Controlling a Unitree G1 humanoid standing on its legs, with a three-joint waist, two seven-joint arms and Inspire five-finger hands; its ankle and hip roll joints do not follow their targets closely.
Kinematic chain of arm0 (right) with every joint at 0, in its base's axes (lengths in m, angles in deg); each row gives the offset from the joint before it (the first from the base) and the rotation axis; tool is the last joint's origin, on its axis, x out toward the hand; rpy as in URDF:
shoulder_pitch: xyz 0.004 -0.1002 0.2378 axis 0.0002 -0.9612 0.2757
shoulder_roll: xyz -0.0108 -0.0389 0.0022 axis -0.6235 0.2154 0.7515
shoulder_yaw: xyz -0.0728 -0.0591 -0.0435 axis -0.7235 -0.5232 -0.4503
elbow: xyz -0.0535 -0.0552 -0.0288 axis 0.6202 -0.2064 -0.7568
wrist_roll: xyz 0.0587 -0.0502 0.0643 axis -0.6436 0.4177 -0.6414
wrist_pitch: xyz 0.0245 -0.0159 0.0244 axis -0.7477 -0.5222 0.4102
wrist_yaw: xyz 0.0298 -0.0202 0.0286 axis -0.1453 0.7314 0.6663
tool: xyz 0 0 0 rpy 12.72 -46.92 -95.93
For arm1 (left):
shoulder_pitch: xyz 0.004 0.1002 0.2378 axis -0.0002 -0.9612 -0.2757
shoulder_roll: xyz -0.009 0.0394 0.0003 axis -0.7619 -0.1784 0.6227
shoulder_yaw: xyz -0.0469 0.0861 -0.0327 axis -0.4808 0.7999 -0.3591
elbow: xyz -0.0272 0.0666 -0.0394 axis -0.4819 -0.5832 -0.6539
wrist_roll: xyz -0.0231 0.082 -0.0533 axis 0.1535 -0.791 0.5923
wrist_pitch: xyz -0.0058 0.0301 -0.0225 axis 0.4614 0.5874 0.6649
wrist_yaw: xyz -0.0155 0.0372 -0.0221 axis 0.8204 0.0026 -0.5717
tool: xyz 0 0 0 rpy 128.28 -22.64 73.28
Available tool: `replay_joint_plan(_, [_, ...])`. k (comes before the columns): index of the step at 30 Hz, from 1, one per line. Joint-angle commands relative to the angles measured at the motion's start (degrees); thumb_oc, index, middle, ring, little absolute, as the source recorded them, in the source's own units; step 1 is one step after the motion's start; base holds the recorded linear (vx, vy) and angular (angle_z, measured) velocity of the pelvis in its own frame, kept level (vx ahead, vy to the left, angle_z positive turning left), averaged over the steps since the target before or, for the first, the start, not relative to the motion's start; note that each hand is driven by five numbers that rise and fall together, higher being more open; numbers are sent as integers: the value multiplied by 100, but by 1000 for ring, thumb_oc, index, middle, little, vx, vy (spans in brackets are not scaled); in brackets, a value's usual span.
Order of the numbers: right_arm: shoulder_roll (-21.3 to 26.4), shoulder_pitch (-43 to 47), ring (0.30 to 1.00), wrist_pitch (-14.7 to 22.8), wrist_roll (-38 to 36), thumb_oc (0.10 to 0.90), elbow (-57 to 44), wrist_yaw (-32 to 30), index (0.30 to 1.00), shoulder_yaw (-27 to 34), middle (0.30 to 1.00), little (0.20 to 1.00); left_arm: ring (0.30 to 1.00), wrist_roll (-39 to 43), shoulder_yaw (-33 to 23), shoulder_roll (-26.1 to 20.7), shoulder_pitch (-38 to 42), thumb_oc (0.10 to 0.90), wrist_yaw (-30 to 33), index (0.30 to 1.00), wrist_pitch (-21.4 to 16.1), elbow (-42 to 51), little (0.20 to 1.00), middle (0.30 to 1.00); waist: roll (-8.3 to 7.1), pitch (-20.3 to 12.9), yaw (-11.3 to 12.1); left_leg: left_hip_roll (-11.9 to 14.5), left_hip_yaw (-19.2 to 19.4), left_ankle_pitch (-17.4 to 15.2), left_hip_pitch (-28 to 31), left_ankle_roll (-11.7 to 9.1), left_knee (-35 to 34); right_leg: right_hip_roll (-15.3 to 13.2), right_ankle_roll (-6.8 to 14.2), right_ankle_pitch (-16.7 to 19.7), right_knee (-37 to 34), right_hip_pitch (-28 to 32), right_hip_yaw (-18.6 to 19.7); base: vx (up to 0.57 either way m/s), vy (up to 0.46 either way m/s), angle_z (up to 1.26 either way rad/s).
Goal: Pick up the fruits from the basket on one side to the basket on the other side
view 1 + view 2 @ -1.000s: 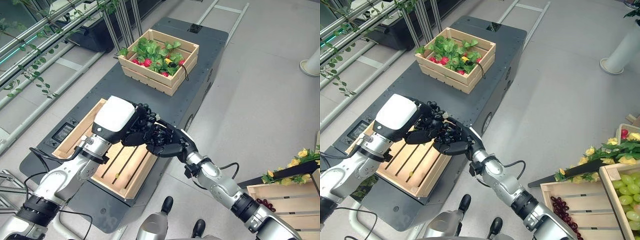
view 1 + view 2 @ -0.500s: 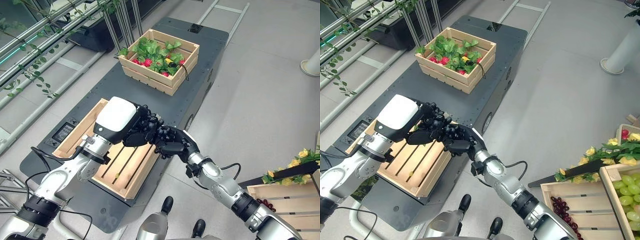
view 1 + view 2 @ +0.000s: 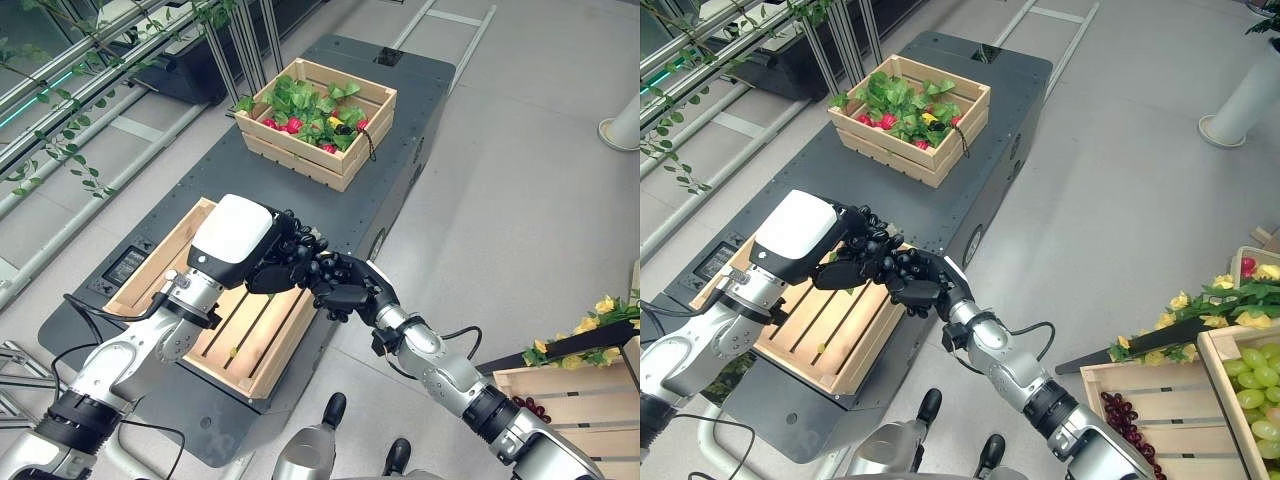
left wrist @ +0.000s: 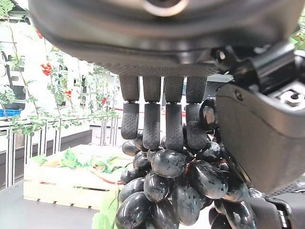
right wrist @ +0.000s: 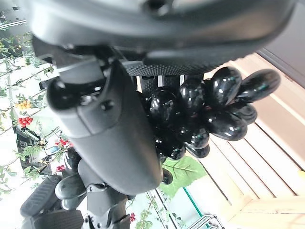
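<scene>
Closest to the robot, the two robot hands meet over the near crate. The right robot hand (image 3: 345, 290) reaches in from the lower right, its dark fingers curled under and around a bunch of black grapes (image 4: 174, 183); in its own wrist view the glossy berries sit pressed against the fingers and thumb. The left robot hand (image 3: 275, 255), under its white cover, comes from the left and closes on the same bunch from the other side: its wrist view shows a row of fingers (image 4: 151, 121) hooked down over the top berries. Both hands grip the bunch together, hand against hand, and it is held in the air above the right-hand part of the near crate.

The grapes are dark, almost black, oval and shiny, packed tight, with a green leaf (image 5: 183, 172) hanging off the cluster.

Below them lies the near wooden crate (image 3: 170, 262), a slatted box with one small yellowish speck (image 3: 233, 351) on its slats. It rests on a long dark grey table (image 3: 190, 180).

Farther along the same table stands a second wooden crate (image 3: 300, 155), well apart from the first, heaped with green leaves and red fruits (image 3: 295, 124).

Off to the right are more crates: one with dark red grapes (image 3: 1120, 412), one with green grapes (image 3: 1252, 385), and yellow flowers (image 3: 1240, 298) beside them.
</scene>
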Motion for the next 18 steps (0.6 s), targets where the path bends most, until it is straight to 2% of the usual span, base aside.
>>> replay_joint_plan(1, [-557, 242, 300, 767, 182, 400, -310, 49, 300, 52, 300, 300, 300, 237, 69, 59, 190, 400, 354, 300, 66, 60, 300, 300, -62, -926, -36, -291, -151, -436, 60, 188, -48, -287, 49, 189, 144, -288, -54, 0, 0, 0])
replay_joint_plan(2, [-548, 230, 300, 785, 192, 400, -307, 41, 300, 61, 300, 300, 300, 256, 45, 65, 174, 400, 406, 300, 82, 46, 300, 300, -64, -927, -35, -290, -147, -435, 61, 189, -48, -288, 49, 189, 145, -286, -57, 0, 0, 0])
replay_joint_plan(3, [-531, 217, 300, 802, 196, 400, -325, 30, 300, 78, 300, 300, 364, 272, 8, 78, 160, 442, 470, 364, 95, 15, 364, 364, -63, -927, -34, -290, -156, -435, 60, 188, -48, -285, 46, 187, 142, -283, -60, 0, 0, 0])
replay_joint_plan(4, [-515, 206, 300, 812, 190, 400, -343, 31, 300, 100, 300, 300, 538, 272, -39, 92, 133, 558, 506, 538, 94, 4, 538, 538, -65, -928, -33, -290, -157, -434, 60, 186, -48, -286, 44, 187, 141, -282, -61, 0, 0, 0])
replay_joint_plan(5, [-507, 197, 300, 840, 197, 400, -354, 31, 300, 117, 300, 300, 900, 280, -93, 114, 111, 800, 531, 900, 111, -12, 900, 900, -67, -926, -32, -290, -156, -436, 62, 187, -48, -287, 42, 187, 143, -282, -59, 0, 0, 0])
replay_joint_plan(11, [-449, 140, 300, 893, 284, 400, -423, -35, 300, 253, 300, 300, 900, 373, -425, 212, -25, 800, 855, 900, 27, -186, 900, 900, -97, -944, -29, -282, -156, -439, 72, 180, -48, -280, 33, 189, 139, -266, -71, 0, 0, 0])
replay_joint_plan(14, [-392, 89, 300, 944, 294, 400, -462, -89, 300, 347, 300, 300, 900, 1067, -574, 333, -91, 800, 758, 900, -91, -239, 900, 900, -117, -955, -51, -276, -155, -447, 82, 181, -48, -269, 28, 182, 133, -255, -57, 0, 0, 0])
replay_joint_plan(18, [-335, -22, 300, 1056, 340, 400, -533, -178, 300, 573, 300, 300, 900, 1573, -849, 614, -183, 800, 563, 900, -198, -218, 900, 900, -148, -969, -94, -270, -153, -453, 91, 185, -48, -247, 22, 180, 137, -253, -15, 0, 0, 0])
